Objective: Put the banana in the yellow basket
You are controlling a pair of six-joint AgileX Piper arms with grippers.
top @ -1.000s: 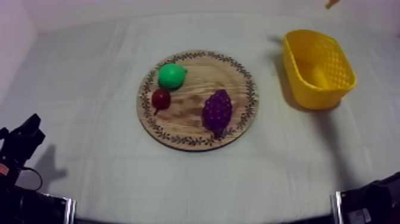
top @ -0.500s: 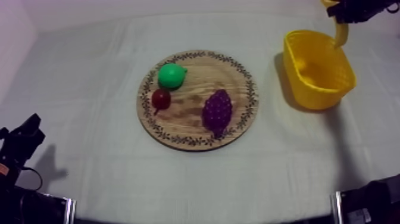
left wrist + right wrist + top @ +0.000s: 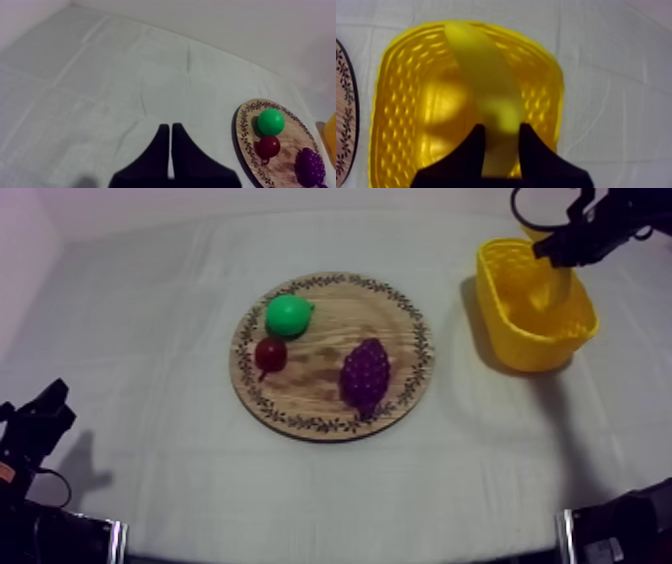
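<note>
Now, from the top view: the right arm (image 3: pixel 600 228) reaches in above the far rim of the yellow basket (image 3: pixel 540 348). A pale yellow shape hangs below it inside the basket, most likely the banana. The wooden board (image 3: pixel 320 388), well to the left of the basket, carries a pear (image 3: pixel 289 315), a small red fruit (image 3: pixel 270 353) and a bunch of grapes (image 3: pixel 365 375), but no banana.

From the left wrist view: the left jaws lie pressed together in a narrow wedge on nothing, over bare desk (image 3: pixel 100 75), far from the basket and out of the way.

From the right wrist view: the right jaws pinch the banana (image 3: pixel 486 85) near one end. Its length hangs down across the basket's open mouth, and its free tip sits close to the basket's far rim.

The step in hand looks like the release. I would lower until the free tip is well below the rim and line the banana up with the basket's longer axis. Only then would I spread the jaws, because a long fruit dropped high or crosswise could catch the rim and tip out.
</note>
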